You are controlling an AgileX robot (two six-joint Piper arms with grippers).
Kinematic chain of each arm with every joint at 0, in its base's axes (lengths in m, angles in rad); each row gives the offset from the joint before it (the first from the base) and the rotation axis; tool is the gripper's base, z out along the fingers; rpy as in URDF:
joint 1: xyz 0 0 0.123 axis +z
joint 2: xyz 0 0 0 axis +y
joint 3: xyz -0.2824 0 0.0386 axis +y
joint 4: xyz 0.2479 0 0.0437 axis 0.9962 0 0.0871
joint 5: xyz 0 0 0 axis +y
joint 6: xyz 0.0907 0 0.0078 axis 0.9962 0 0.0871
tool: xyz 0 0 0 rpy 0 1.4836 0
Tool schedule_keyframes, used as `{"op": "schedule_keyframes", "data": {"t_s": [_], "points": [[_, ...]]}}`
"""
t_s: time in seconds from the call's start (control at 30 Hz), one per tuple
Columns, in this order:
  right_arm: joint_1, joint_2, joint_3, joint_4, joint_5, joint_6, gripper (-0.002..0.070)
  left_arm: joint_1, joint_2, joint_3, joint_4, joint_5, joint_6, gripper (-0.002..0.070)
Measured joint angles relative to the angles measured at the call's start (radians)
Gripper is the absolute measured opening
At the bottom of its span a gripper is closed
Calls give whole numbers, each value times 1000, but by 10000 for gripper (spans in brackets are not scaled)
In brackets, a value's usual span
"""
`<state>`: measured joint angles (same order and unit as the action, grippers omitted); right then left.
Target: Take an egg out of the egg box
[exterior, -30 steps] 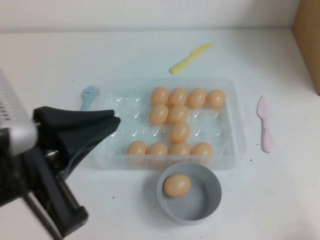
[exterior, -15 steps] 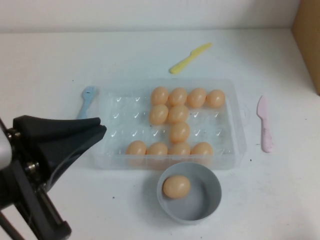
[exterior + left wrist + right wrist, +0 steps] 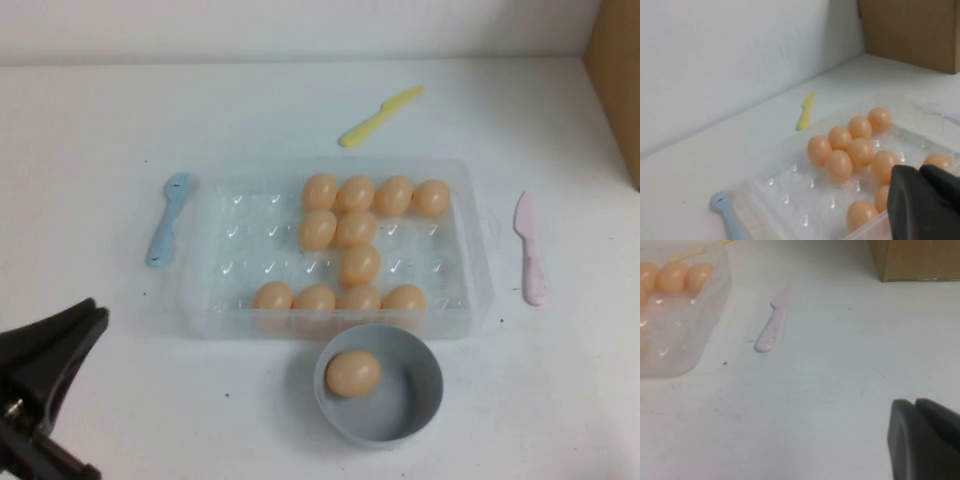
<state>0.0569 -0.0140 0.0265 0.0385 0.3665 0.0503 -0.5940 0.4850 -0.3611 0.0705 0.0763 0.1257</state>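
The clear egg box (image 3: 250,240) lies mid-table with several pale orange eggs (image 3: 358,264) in its right half. One egg (image 3: 353,372) lies in the grey-blue bowl (image 3: 425,385) just in front of the box. My left gripper (image 3: 95,318) is at the near left, away from the box, shut and empty. In the left wrist view its shut tips (image 3: 917,172) show in front of the box (image 3: 790,195) and its eggs (image 3: 839,165). My right gripper (image 3: 915,405) is shut and empty over bare table, right of the box (image 3: 685,325); it is outside the high view.
A blue fork (image 3: 168,218) lies left of the box, a yellow knife (image 3: 380,115) behind it and a pink knife (image 3: 529,248) to its right. A cardboard box (image 3: 615,70) stands at the far right edge.
My left arm has pulled back to the near left, away from the egg box, uncovering the blue fork. The eggs and the bowl have not moved.
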Motion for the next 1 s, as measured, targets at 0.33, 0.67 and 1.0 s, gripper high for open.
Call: {"op": "schedule_keyframes", "data": {"t_s": [0.33, 0.67, 1.0], "points": [[0, 0, 0, 10, 0, 0, -17, 284, -349, 273, -2, -37, -40, -3], [0, 0, 0, 18, 0, 0, -17, 454, -496, 332, -4, 112, -41, -3], [0, 0, 0, 19, 0, 0, -17, 474, -496, 386, -4, 163, -42, -3]]}}
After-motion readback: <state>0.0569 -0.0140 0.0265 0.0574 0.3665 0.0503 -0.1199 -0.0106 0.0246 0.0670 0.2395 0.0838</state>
